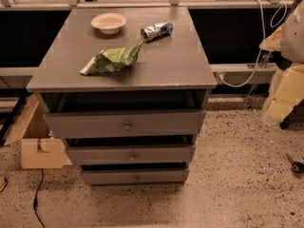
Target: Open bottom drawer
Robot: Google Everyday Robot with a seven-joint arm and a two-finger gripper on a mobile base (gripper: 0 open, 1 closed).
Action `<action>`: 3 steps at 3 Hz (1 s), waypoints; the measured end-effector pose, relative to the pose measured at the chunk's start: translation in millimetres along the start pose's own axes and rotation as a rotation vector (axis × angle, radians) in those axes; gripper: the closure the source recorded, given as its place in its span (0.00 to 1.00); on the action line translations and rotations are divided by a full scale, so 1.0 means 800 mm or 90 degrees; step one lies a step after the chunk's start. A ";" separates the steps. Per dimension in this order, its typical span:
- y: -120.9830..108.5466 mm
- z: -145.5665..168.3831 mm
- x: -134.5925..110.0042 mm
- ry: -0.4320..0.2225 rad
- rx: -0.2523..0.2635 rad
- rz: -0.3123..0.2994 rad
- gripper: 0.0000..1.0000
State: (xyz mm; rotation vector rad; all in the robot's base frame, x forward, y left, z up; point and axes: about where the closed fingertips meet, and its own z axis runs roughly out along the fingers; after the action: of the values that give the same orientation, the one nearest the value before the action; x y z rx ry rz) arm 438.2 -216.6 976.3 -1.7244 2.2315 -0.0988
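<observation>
The grey cabinet stands in the middle of the camera view with three drawers stacked in its front. The bottom drawer is the lowest and narrowest front, just above the floor, with a small round knob at its centre. A dark gap shows above its front edge. The middle drawer and the top drawer sit above it, each with its own knob. My open right gripper shows at the right edge of this view; nothing touches the drawers.
On the cabinet top lie a white bowl, a crushed can and a green chip bag. A cardboard box stands at the left. A black cable lies on the floor. My right gripper and a small dark object are at the right.
</observation>
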 end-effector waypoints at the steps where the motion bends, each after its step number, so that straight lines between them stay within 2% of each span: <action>1: 0.000 0.000 0.000 0.000 0.000 0.000 0.00; 2: 0.014 0.033 0.005 -0.025 -0.043 0.002 0.00; 3: 0.053 0.106 0.001 -0.096 -0.108 0.007 0.00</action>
State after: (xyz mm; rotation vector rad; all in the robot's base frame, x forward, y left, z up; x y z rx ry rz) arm 423.0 -194.3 885.2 -1.7402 2.1928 0.2225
